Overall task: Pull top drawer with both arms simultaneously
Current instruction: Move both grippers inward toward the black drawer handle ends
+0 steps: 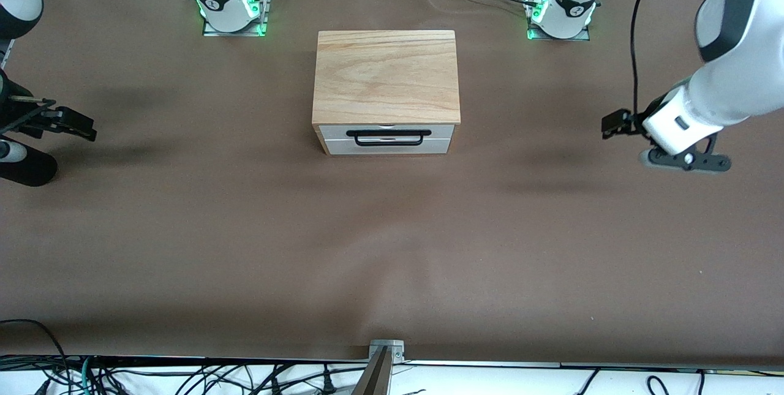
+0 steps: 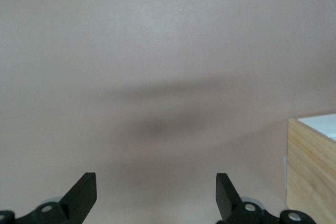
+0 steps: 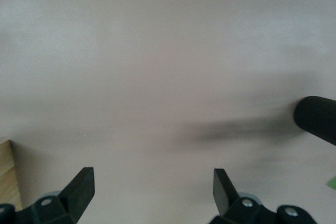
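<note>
The top drawer [image 1: 343, 145] is shut in the wooden box [image 1: 386, 76] at the table's middle. Its white front faces the front camera and carries a long black bar handle [image 1: 387, 138]. My left gripper [image 1: 617, 122] hangs open and empty over bare table toward the left arm's end, well apart from the box. In the left wrist view [image 2: 156, 192] a corner of the box [image 2: 312, 171] shows at the edge. My right gripper [image 1: 70, 124] hangs open and empty over bare table toward the right arm's end, also shown in the right wrist view [image 3: 153, 190].
A brown cloth [image 1: 392, 248] covers the table. A black rounded cylinder [image 1: 27, 168] sits near my right gripper and shows in the right wrist view [image 3: 317, 121]. The two green-lit arm bases [image 1: 233, 15] [image 1: 560, 18] stand farther from the front camera than the box.
</note>
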Tool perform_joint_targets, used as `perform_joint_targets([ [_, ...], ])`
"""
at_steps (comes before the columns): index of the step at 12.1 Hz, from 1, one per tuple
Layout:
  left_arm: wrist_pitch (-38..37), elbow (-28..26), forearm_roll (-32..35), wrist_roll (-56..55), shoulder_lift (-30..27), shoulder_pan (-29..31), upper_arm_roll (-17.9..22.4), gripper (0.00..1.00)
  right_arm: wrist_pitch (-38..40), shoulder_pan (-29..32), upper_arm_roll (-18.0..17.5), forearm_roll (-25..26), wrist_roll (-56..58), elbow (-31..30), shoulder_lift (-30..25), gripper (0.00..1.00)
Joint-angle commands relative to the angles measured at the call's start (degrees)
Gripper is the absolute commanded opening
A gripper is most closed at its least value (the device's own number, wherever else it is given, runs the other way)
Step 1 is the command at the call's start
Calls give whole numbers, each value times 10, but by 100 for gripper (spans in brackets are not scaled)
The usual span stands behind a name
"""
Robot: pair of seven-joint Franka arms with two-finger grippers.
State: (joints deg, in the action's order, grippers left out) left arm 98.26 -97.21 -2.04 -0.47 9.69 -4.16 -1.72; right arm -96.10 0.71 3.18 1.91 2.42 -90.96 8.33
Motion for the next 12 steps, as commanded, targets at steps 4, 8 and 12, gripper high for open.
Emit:
perform_joint_targets([
  [4, 158, -119, -103, 13, 12, 1, -10, 100, 0, 3, -4, -192, 7, 7, 55, 100],
  [8, 188, -150, -228, 24, 46, 1, -45, 100, -5, 3, -4, -380, 51, 5, 115, 100],
  [12, 201, -151, -398, 193, 94, 0, -55, 100, -13, -3, -5, -555, 172, -16, 185, 100],
])
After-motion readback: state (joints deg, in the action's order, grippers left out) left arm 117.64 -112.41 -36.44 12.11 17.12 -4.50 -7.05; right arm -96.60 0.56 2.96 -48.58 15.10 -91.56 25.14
